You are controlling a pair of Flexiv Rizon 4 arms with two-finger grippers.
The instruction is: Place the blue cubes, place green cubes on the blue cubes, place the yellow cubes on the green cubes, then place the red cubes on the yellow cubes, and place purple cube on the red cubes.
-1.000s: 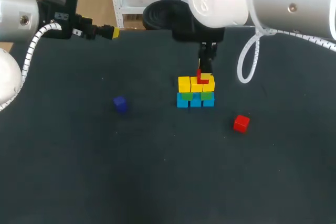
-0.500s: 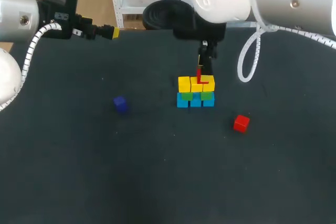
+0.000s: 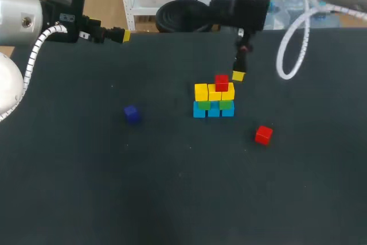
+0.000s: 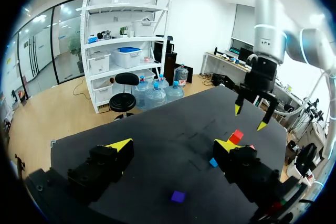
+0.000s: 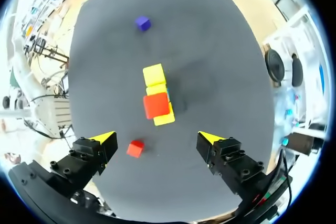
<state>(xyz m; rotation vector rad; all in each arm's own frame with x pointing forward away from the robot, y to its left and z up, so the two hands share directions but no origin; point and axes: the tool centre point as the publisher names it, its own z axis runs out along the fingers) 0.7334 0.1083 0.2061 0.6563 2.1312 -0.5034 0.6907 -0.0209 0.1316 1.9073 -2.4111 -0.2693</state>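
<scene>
I see the blue row (image 3: 213,111), green row (image 3: 226,105) and yellow row (image 3: 201,92) stacked, with the top red cube (image 3: 221,82) placed. The loose red cube (image 3: 263,135) and purple cube (image 3: 131,113) are still to go. My left tool (image 4: 174,144) and right tool (image 5: 156,139) both gape, empty.

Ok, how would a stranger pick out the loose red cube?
Find the stack of blue, green and yellow cubes near the middle of the dark table. In the head view, the loose red cube lies alone to its right, nearer the camera; the other red cube sits atop the stack.
</scene>
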